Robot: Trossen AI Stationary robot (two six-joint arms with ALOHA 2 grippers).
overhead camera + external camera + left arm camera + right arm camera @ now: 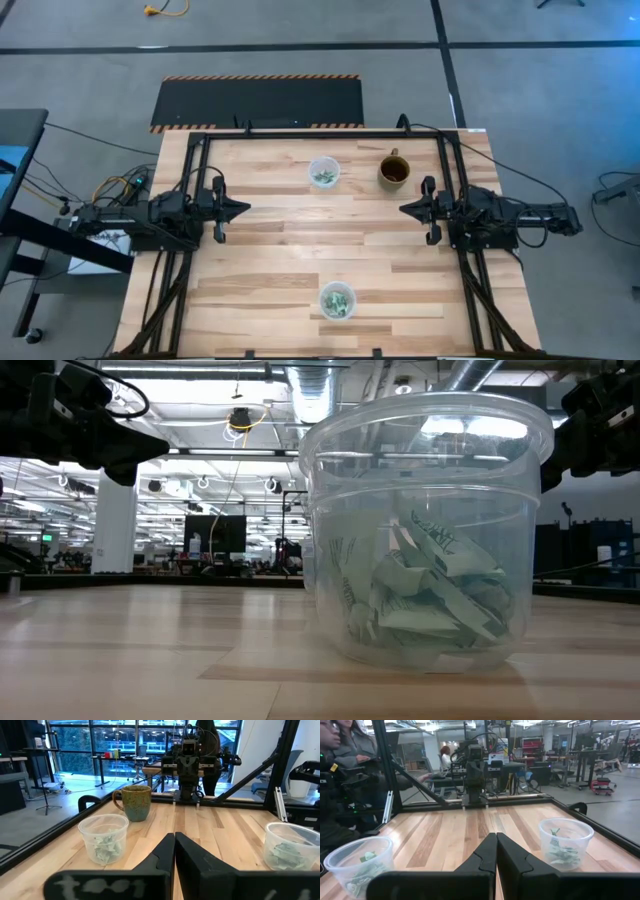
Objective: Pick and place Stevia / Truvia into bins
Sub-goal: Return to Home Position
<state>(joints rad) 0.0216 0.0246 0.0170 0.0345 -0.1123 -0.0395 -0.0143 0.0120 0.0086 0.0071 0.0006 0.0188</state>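
Two clear plastic cups stand upright on the wooden table. One is near the far edge [323, 172], the other near the near edge [337, 300]. Light green and white sweetener packets lie piled inside both, as in the near cup [430, 600] and the far cup [103, 845]. I see no loose packet on the table. My left gripper [243, 209] [175, 840] hovers at the table's left side with its fingers shut and empty. My right gripper [403, 209] [496, 840] hovers at the right side, also shut and empty. Both point at the table's middle.
A brown mug [394, 171] [135, 802] stands right of the far cup, close to my right gripper. A black frame [300, 131] runs along the table's edges. People sit beyond the table [350, 750]. Bare wood lies between the two grippers.
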